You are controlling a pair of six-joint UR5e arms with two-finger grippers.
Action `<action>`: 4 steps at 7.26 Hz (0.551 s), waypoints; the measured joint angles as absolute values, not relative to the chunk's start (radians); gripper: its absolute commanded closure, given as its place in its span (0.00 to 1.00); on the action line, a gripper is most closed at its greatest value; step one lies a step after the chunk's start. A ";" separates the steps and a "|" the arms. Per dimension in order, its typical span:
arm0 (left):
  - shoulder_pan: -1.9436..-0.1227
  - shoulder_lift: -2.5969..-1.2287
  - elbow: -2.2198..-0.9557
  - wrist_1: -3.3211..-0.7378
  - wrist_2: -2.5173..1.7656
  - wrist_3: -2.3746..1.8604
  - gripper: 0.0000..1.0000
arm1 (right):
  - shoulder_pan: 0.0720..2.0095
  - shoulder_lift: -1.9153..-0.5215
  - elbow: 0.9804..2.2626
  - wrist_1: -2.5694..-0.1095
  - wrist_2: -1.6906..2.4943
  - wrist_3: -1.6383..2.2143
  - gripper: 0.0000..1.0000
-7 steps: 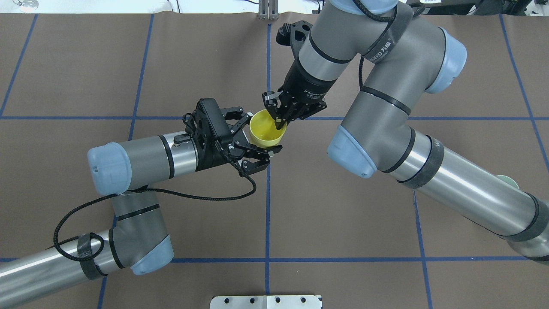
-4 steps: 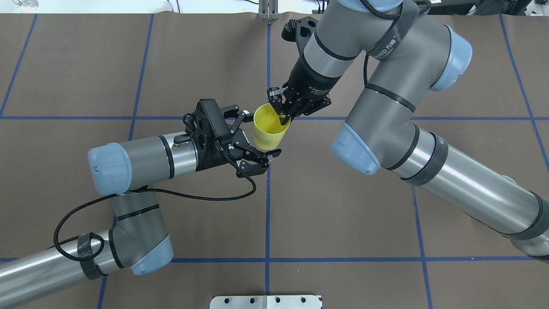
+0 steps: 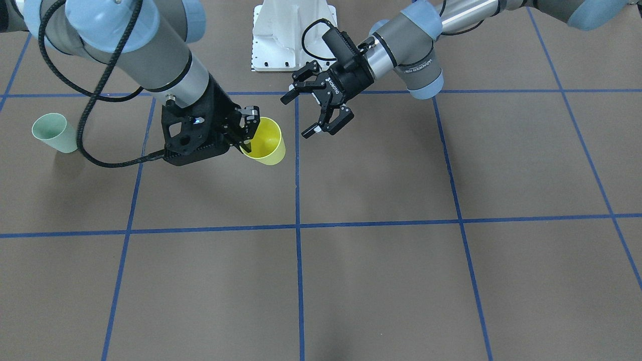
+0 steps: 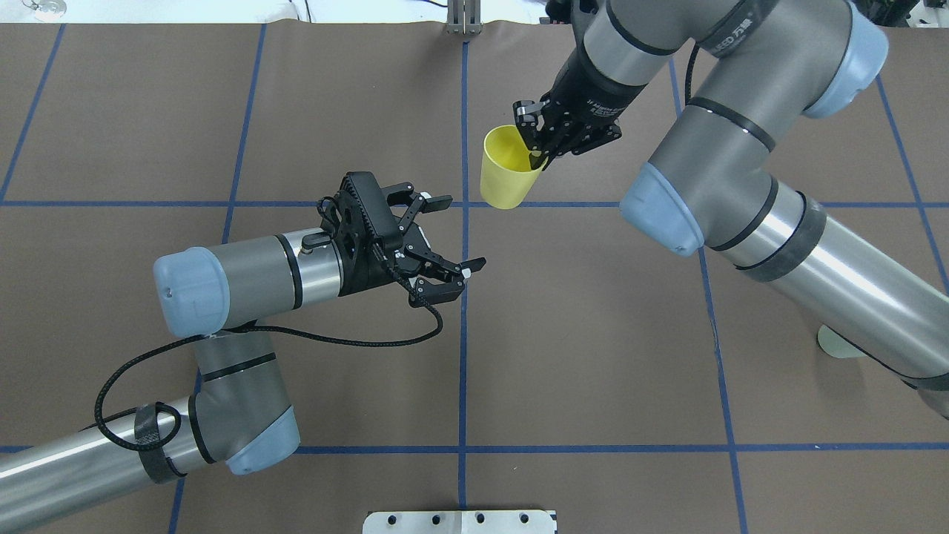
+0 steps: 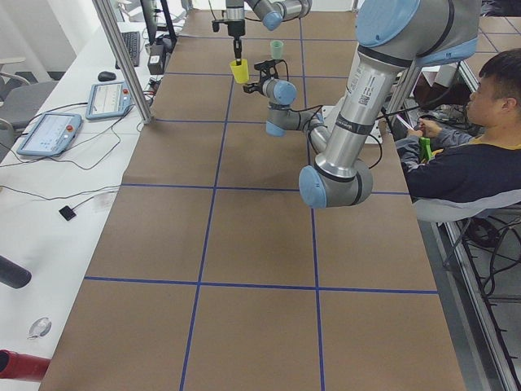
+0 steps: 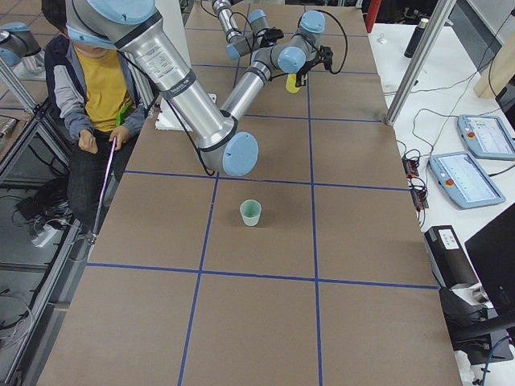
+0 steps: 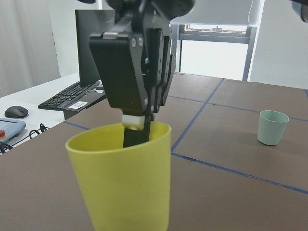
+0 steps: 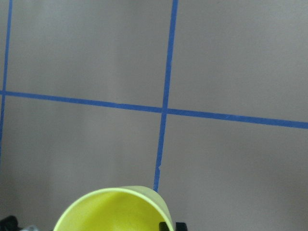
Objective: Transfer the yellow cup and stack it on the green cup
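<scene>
My right gripper (image 4: 535, 154) is shut on the far rim of the yellow cup (image 4: 506, 172), one finger inside it, and holds it upright above the table. The front-facing view shows that gripper (image 3: 249, 133) and the cup (image 3: 265, 143) too. My left gripper (image 4: 461, 231) is open and empty, a short way from the cup, pointing at it. The left wrist view shows the yellow cup (image 7: 122, 183) close up with the right gripper's fingers (image 7: 137, 130) pinching its rim. The green cup (image 6: 251, 213) stands upright on the table, far off on my right side (image 3: 52, 133).
The brown mat (image 4: 593, 334) carries blue tape grid lines. The right arm's forearm (image 4: 830, 267) partly covers the green cup in the overhead view. A white mounting plate (image 3: 293, 37) sits at the robot's base. A seated person (image 5: 464, 155) is beside the table.
The right gripper has carried the yellow cup away from between the left gripper's open fingers, toward the far right. The left arm has stayed still.
</scene>
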State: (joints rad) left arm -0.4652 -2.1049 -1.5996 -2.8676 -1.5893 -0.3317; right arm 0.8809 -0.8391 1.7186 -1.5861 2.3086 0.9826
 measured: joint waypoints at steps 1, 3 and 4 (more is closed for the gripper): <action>-0.468 -2.105 -1.599 -2.862 -1.588 -0.333 0.01 | 0.924 -0.866 1.723 -1.586 2.303 0.981 1.00; -0.488 -2.097 -1.600 -2.822 -1.589 -0.334 0.01 | 1.015 -0.938 1.741 -1.586 2.294 0.958 1.00; -0.505 -2.090 -1.602 -2.763 -1.592 -0.335 0.01 | 1.051 -0.973 1.755 -1.586 2.293 0.928 1.00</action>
